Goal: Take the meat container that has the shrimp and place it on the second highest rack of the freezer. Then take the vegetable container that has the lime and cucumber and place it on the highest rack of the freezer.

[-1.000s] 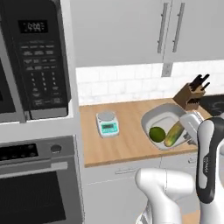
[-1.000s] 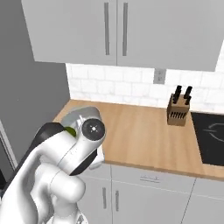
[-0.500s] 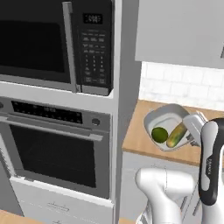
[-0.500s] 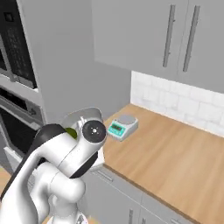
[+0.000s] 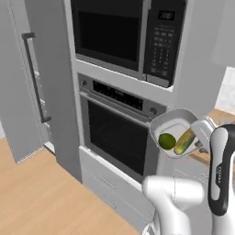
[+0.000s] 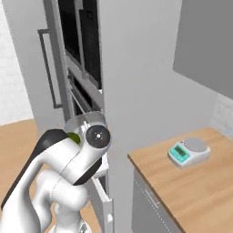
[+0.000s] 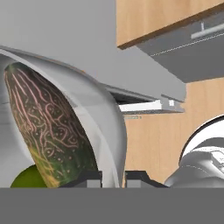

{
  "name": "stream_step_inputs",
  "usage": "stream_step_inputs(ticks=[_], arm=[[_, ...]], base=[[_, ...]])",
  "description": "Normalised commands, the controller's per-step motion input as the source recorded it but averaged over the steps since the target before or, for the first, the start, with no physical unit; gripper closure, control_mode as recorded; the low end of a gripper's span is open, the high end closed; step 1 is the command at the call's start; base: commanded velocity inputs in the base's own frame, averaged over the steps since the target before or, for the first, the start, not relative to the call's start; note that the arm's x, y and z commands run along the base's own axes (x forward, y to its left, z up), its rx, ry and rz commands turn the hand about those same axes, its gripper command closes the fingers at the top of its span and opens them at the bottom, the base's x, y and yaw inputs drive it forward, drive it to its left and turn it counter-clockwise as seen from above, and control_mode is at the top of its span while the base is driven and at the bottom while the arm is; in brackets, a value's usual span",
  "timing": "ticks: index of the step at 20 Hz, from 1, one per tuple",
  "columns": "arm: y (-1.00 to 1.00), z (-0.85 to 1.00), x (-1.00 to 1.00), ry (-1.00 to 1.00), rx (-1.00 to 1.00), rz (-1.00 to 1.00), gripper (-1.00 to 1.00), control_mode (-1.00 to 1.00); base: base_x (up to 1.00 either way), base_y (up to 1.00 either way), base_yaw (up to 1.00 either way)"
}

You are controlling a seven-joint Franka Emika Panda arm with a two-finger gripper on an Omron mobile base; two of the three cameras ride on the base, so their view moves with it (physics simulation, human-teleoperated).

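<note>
The vegetable container (image 5: 176,126), a round pale bowl, hangs in the air in front of the wall oven, and my gripper (image 5: 201,137) is shut on its right rim. Inside lie the dark green lime (image 5: 167,141) and the yellow-green cucumber (image 5: 184,141). In the hand view the cucumber (image 7: 43,127) fills the left, the lime (image 7: 25,179) peeks out below it, and the bowl's rim (image 7: 98,113) runs down between my fingertips (image 7: 89,178). The freezer (image 5: 20,98), tall and grey with a black bar handle (image 5: 34,78), stands at the left. The meat container and shrimp are out of view.
A black microwave (image 5: 133,36) sits above a wall oven (image 5: 119,133) right of the freezer. Grey drawers (image 5: 108,183) run below the oven. A wooden counter (image 6: 195,191) with a small scale (image 6: 187,152) lies to the right. Wooden floor (image 5: 41,193) spreads before the freezer.
The whole picture has swung left with the base: counter and knife block gave way to the oven stack and the freezer. The bowl stays in my shut gripper.
</note>
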Motion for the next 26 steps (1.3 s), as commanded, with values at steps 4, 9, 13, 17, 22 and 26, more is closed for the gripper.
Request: stream_step_inputs(ticks=[4,9,13,17,22,26], arm=[[0.0,0.0,0.0,0.0,0.0,0.0,1.0,1.0],[0.0,0.0,0.0,0.0,0.0,0.0,1.0,1.0],[0.0,0.0,0.0,0.0,0.0,0.0,1.0,1.0],[0.0,0.0,0.0,0.0,0.0,0.0,1.0,1.0],[0.0,0.0,0.0,0.0,0.0,0.0,1.0,1.0],[0.0,0.0,0.0,0.0,0.0,0.0,1.0,1.0]], base=[[-0.39,0.61,0.63],[0.53,1.0,0.34],[1.0,0.87,0.12],[1.0,0.72,0.02],[1.0,0.8,-0.1],[0.99,0.67,-0.15]])
